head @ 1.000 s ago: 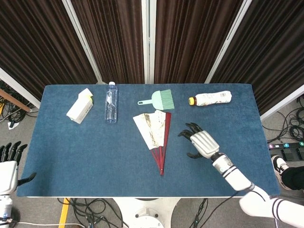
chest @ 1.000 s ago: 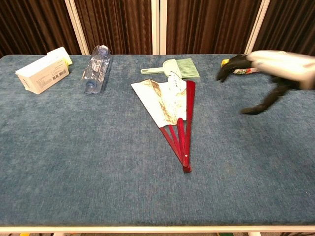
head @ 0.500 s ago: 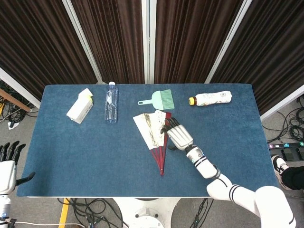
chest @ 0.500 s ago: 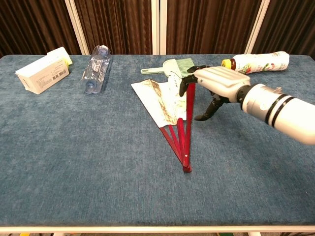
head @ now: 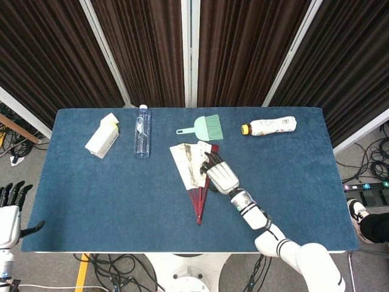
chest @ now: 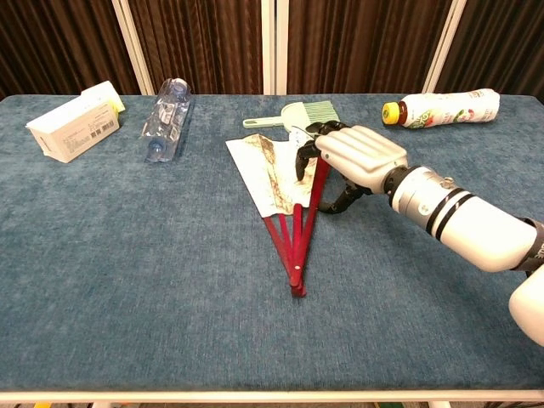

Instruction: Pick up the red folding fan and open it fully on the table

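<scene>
The red folding fan [head: 189, 165] lies partly spread on the blue table [head: 91, 201], its paper leaf [chest: 268, 174] at the far end and its red ribs [chest: 287, 242] meeting at a pivot nearer me. My right hand [head: 220, 174] lies over the fan's right edge, palm down. Its fingers curl over the outer red rib and the paper, and the thumb sits on the rib's right side, as the chest view shows of my right hand [chest: 357, 153]. My left hand [head: 9, 207] hangs off the table's near left corner, fingers apart and holding nothing.
Along the far side lie a white box [head: 102, 135], a clear water bottle [head: 141, 131], a green hand brush [head: 203, 128] just beyond the fan, and a white bottle with a yellow cap [head: 270, 126].
My right hand swept left from the open table onto the fan's right rib. The fan has swung with it, its pivot end shifting left.
</scene>
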`<state>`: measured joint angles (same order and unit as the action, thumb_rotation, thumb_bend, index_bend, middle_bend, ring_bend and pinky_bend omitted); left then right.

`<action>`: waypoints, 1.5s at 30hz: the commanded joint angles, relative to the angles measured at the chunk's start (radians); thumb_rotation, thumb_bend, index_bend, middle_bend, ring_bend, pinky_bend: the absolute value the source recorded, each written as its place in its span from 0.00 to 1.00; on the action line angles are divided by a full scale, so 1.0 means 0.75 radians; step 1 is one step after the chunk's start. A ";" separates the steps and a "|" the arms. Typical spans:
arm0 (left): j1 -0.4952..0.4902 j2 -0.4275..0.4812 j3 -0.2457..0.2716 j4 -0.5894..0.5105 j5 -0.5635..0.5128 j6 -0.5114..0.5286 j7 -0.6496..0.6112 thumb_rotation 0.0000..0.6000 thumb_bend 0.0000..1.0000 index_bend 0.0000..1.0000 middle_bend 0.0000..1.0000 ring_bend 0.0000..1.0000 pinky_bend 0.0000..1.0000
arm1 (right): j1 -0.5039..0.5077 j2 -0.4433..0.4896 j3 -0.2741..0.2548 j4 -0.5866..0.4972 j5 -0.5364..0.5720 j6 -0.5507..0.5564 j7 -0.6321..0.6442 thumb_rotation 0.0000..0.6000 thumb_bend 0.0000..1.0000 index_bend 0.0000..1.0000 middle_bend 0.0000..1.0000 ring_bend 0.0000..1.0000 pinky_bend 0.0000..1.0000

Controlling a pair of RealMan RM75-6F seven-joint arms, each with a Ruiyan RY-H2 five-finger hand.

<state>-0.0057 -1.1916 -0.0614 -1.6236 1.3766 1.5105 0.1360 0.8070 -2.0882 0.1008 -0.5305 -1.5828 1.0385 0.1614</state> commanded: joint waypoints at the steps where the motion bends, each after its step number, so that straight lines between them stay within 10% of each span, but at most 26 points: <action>1: -0.001 0.000 -0.001 0.001 0.002 0.002 -0.001 1.00 0.00 0.15 0.09 0.00 0.02 | 0.020 -0.078 -0.061 0.133 -0.064 0.064 0.038 1.00 0.30 0.42 0.33 0.06 0.00; 11: -0.015 0.023 -0.020 -0.009 0.043 0.029 -0.022 1.00 0.00 0.15 0.09 0.00 0.02 | 0.101 -0.055 -0.148 0.221 -0.172 0.212 0.134 1.00 0.86 0.63 0.47 0.22 0.09; 20: -0.129 0.081 -0.078 -0.080 0.178 -0.020 -0.303 1.00 0.00 0.17 0.09 0.00 0.02 | 0.197 0.317 -0.148 -0.213 -0.238 0.370 0.236 1.00 0.87 0.82 0.59 0.33 0.18; 32: -0.395 -0.012 -0.202 -0.102 0.150 -0.270 -0.820 1.00 0.00 0.18 0.11 0.00 0.11 | 0.289 0.898 -0.039 -1.042 -0.173 0.227 0.207 1.00 0.88 0.85 0.61 0.35 0.18; 38: -0.516 -0.071 -0.223 -0.125 0.086 -0.469 -1.119 1.00 0.00 0.21 0.16 0.03 0.15 | 0.317 1.002 0.051 -1.236 -0.067 0.122 0.142 1.00 0.87 0.85 0.61 0.34 0.17; 45: -0.629 -0.198 -0.260 -0.097 -0.005 -0.571 -1.068 1.00 0.00 0.26 0.20 0.08 0.19 | 0.353 1.000 0.161 -1.376 0.115 -0.001 -0.119 1.00 0.87 0.82 0.61 0.33 0.13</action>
<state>-0.4525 -1.3122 -0.2425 -1.6997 1.3999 1.1040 -0.6856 1.0564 -1.3380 0.1827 -1.5209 -1.5528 1.0756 0.1428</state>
